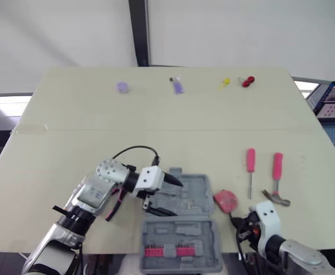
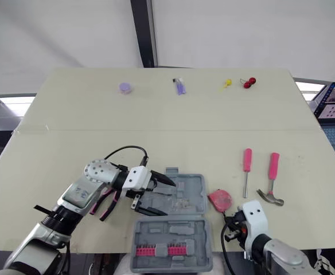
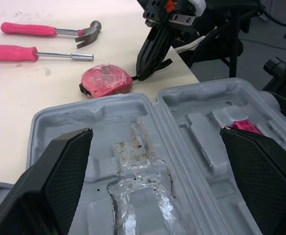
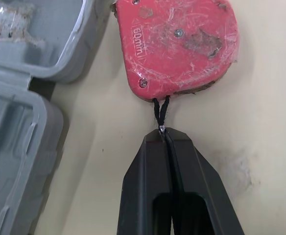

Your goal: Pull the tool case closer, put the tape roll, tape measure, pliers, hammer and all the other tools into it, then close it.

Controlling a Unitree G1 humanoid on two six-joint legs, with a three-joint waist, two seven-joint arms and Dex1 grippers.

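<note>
Beige tbl [image 1: 156,126], white wall [image 1: 58,34].

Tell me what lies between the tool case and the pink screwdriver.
The red tape measure lies there, close beside the tool case, as the left eye view shows. The right claw is shut on its black cord.

tape measure [image 4: 182,44]: cut off by view's edge | pink-handled tool [image 2: 101,203]: partly hidden under left arm [image 2: 76,197]
</note>
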